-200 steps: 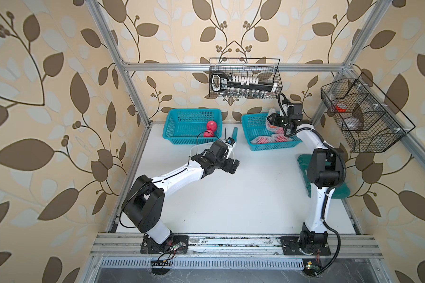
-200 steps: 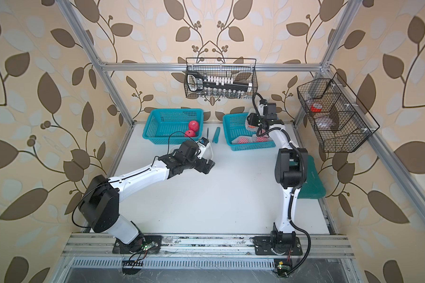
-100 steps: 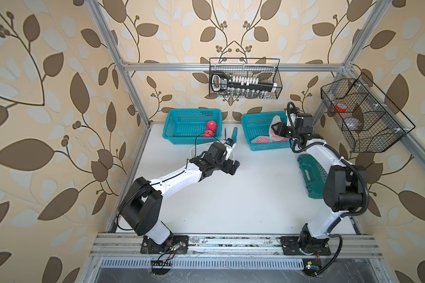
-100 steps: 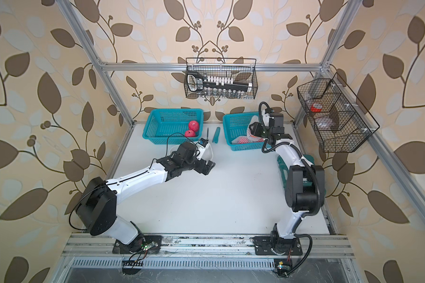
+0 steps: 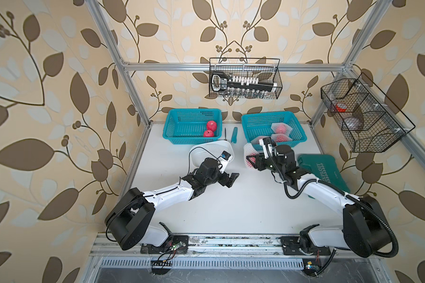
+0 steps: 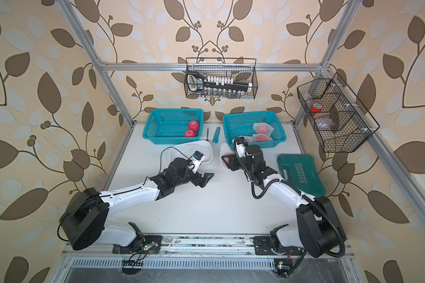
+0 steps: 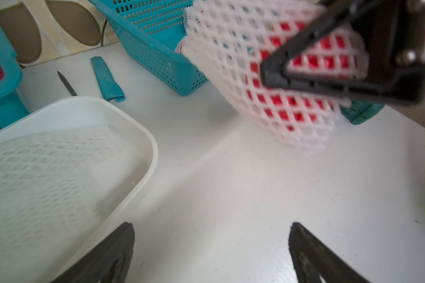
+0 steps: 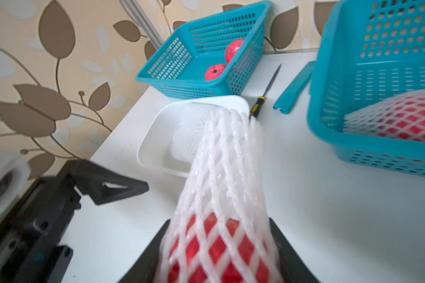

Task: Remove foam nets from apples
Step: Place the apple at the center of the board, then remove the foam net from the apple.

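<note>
A white counter [image 5: 231,208] sits inside leaf-papered walls [image 5: 47,98]. Only the right wrist view shows the yellow handle [image 8: 257,107] of the tool beside the white tub [image 8: 157,137]. The left fingers [image 7: 113,254] stand wide, empty; the right fingers [image 8: 145,259] clamp a netted apple [image 8: 216,242] over the counter, just before the right teal basket [image 5: 268,115].

Layout relative to the tub [image 5: 230,149] on the table [image 5: 231,208]. In the tub: an empty foam net [image 7: 47,166]. Directly behind it: a basket [image 5: 182,122] with two apples [image 5: 211,125] at its right end. Behind and to the right: a second basket [image 5: 258,125] holding netted apples [image 5: 281,128]. Between the baskets, just behind the tub's right corner: a tool [image 5: 225,133] and a sheath [image 5: 234,134], side by side. Just right of the tub: a netted apple [image 5: 248,150] held in the right hand [image 5: 252,160]. In front: the left hand [image 5: 232,180]. Far right: a tool case [image 5: 324,171]
</note>
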Controlling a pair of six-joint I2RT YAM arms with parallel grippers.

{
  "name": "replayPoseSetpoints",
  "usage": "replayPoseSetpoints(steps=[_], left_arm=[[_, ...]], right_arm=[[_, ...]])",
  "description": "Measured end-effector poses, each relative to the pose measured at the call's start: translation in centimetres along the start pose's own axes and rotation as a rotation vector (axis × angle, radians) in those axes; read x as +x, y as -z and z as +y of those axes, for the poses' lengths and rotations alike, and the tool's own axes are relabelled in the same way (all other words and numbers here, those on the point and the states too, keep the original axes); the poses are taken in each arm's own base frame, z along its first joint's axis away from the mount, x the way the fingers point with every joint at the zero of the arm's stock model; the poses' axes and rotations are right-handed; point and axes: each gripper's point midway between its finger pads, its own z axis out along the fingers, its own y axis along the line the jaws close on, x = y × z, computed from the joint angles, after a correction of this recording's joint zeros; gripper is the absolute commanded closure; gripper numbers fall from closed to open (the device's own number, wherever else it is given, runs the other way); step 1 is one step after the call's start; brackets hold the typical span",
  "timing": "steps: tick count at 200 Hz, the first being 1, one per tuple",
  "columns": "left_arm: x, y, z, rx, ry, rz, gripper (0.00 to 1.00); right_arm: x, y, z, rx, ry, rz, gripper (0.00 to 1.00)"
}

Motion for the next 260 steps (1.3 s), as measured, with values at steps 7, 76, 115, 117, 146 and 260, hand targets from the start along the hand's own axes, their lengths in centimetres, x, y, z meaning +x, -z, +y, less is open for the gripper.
replayPoseSetpoints(steps=[7,76,115,117,146,260], left_arm=[[0.2,0.0,0.1,-0.004,-0.005,0.000,0.01],[3.0,0.3,2.8,-0.118,0.025,0.021,0.01],[2.2,1.0,6.4,-0.163,0.175,-0.028,0.01],[2.1,1.0,6.6,-0.167,0.187,-0.032,0.01],[2.3,1.6,8.6,-0.199,0.244,-0.040,0.01],[2.6,2.3,7.3,-0.149,0.249,-0.005,0.01]], right_arm=[[1.5,-0.2,0.7,-0.007,0.027,0.012,0.47],[10.3,-4.0,1.1,0.007,0.144,0.147,0.47],[11.1,-4.5,2.4,-0.011,0.193,0.156,0.34],[11.1,-4.5,2.4,-0.011,0.195,0.155,0.32],[11.0,-4.5,2.4,-0.010,0.192,0.153,0.18],[-0.2,-3.6,3.6,-0.044,0.074,0.245,0.15]])
